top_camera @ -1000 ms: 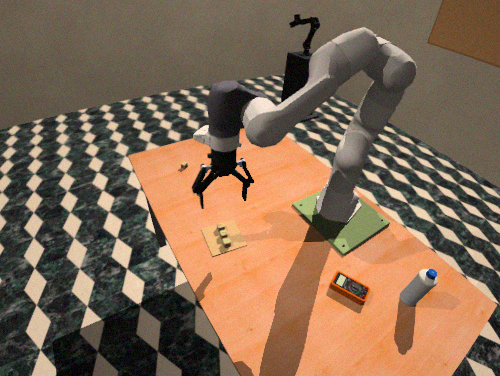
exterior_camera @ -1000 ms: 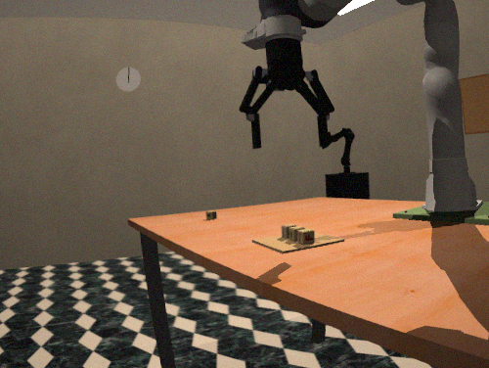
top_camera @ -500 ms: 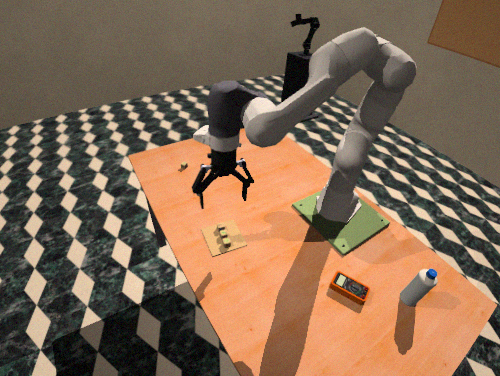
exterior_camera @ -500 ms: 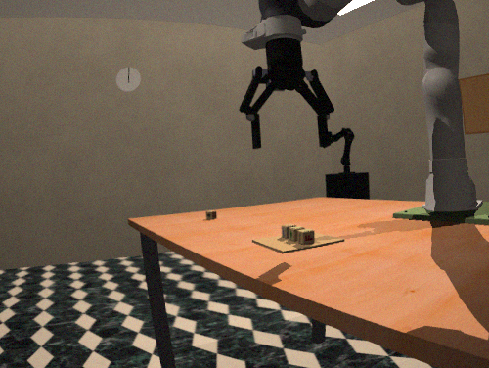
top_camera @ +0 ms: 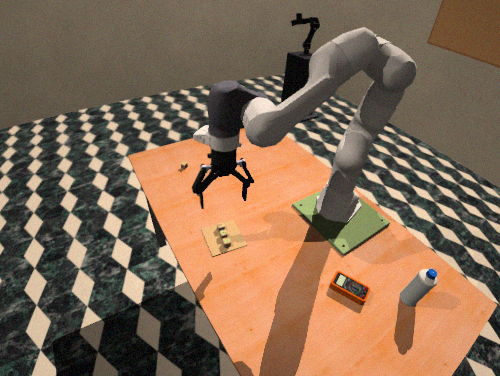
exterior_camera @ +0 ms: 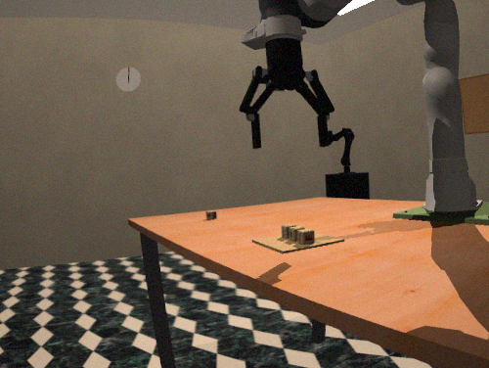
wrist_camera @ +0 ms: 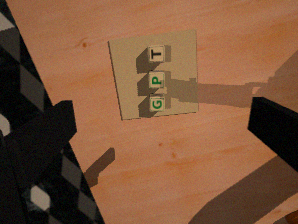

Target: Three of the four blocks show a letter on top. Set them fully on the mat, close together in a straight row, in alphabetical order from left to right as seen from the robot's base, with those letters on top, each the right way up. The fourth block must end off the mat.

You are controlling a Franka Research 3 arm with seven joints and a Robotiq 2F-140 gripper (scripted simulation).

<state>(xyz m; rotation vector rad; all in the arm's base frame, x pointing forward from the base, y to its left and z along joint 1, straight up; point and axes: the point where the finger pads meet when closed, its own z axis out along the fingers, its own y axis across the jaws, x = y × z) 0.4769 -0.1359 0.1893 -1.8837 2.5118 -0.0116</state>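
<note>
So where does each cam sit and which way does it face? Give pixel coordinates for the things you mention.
Top: high off the table's side, angled down across it; sees the mat (top_camera: 209,246) (exterior_camera: 285,249) (wrist_camera: 185,42), meter (top_camera: 349,288), bottle (top_camera: 417,288), and the arm (top_camera: 353,142) (exterior_camera: 442,103) from base to gripper (top_camera: 223,201) (exterior_camera: 289,143) (wrist_camera: 161,114).
Exterior: low beside the table, looking nearly level across it at the mat and far wall; gripper and parts of the arm show, its upper bends cut off.
Wrist: on the arm's end, facing down at the mat; both fingers show at the sides.
Shared: top and exterior both show the lone off-mat block (top_camera: 184,165) (exterior_camera: 211,215).

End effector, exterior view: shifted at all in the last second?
No, the end effector sits the same distance right of the round wall disc.
</note>
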